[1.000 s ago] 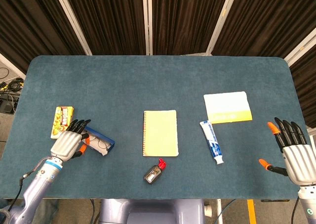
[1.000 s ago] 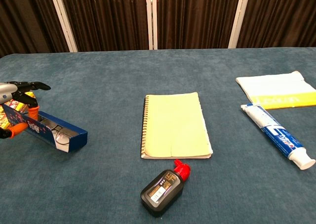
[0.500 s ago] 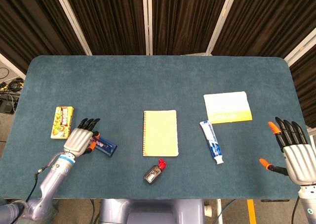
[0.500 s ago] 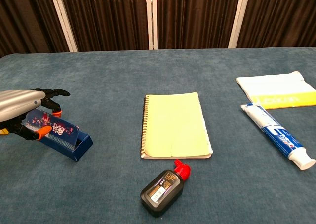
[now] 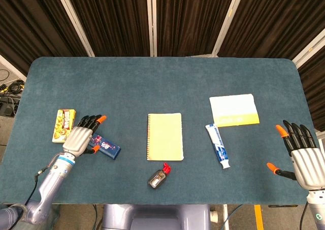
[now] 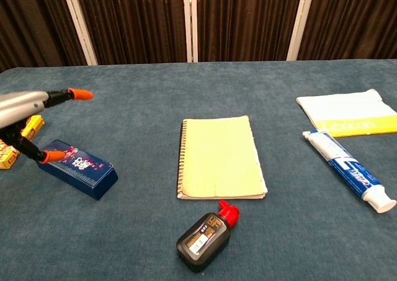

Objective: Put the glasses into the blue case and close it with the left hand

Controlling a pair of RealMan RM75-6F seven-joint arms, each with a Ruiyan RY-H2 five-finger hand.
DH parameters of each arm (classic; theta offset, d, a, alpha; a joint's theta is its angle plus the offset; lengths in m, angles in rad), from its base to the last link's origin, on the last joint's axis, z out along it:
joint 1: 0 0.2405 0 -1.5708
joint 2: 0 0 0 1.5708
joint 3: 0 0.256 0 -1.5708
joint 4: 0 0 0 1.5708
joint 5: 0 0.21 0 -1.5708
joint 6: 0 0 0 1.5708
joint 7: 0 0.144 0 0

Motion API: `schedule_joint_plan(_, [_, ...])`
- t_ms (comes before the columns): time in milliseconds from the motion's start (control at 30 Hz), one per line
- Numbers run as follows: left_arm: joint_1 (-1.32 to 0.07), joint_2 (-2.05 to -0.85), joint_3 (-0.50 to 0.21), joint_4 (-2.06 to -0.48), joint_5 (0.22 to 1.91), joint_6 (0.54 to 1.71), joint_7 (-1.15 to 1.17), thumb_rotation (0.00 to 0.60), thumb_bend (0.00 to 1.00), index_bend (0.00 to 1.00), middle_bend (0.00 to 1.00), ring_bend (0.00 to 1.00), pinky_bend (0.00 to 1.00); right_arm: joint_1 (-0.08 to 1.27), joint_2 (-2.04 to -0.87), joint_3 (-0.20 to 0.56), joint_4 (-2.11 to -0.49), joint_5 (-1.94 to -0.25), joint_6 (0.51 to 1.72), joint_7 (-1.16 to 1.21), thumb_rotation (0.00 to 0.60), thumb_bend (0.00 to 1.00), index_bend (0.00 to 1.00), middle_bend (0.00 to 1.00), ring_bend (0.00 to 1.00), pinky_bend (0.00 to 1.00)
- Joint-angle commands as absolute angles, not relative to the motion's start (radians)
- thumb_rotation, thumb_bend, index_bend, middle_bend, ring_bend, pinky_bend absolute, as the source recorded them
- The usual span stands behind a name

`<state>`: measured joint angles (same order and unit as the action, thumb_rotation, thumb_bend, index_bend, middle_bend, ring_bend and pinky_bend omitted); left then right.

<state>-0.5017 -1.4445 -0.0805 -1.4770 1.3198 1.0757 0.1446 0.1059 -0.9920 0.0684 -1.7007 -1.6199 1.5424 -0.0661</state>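
Closed now, the blue case (image 5: pixel 104 148) lies flat at the lower left of the frame, its lid down where half a second ago it still stood partly raised under the left hand (image 5: pixel 80 139), which has lifted and spread its fingers, released. Nothing of the glasses shows outside the shut case. Across the blue desk (image 5: pixel 162 83): the white and yellow cloth (image 5: pixel 233 109) at right of centre, the yellow notebook (image 5: pixel 165 136) in the middle, the right hand (image 5: pixel 303 159) at the lower right corner, open and holding nothing, the toothpaste tube (image 5: pixel 218 145) just below the cloth, the snack box (image 5: pixel 63 125) left of the case, and the small ink bottle (image 5: pixel 159 176) below the notebook.
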Motion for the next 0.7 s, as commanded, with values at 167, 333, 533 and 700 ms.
schedule_joint_plan(167, [-0.51, -1.369, -0.052, -1.507, 1.345, 1.024, 0.118, 0.6, 0.21, 0.0, 0.0, 0.0, 0.0, 0.106, -0.992, 0.068, -1.702, -1.622, 1.543, -0.067, 0.6, 0.0, 0.01, 0.0, 0.0, 0.0])
schedule_joint_plan(333, [-0.544, -1.4, -0.025, -1.464, 1.306, 0.921, 0.176, 0.6, 0.2, 0.0, 0.0, 0.0, 0.0, 0.105, -0.993, 0.067, -1.703, -1.622, 1.543, -0.071, 0.6, 0.0, 0.01, 0.0, 0.0, 0.0])
schedule_joint_plan(533, [-0.558, -1.459, -0.032, -1.416, 1.286, 0.909, 0.209, 0.6, 0.2, 0.01, 0.0, 0.0, 0.0, 0.107, -0.993, 0.069, -1.7, -1.615, 1.538, -0.069, 0.6, 0.0, 0.01, 0.0, 0.0, 0.0])
schedule_joint_plan(700, [-0.563, -1.495, -0.041, -1.391, 1.271, 0.918, 0.231, 0.6, 0.2, 0.12, 0.03, 0.01, 0.02, 0.108, -0.992, 0.071, -1.698, -1.612, 1.537, -0.061, 0.6, 0.0, 0.01, 0.0, 0.0, 0.0])
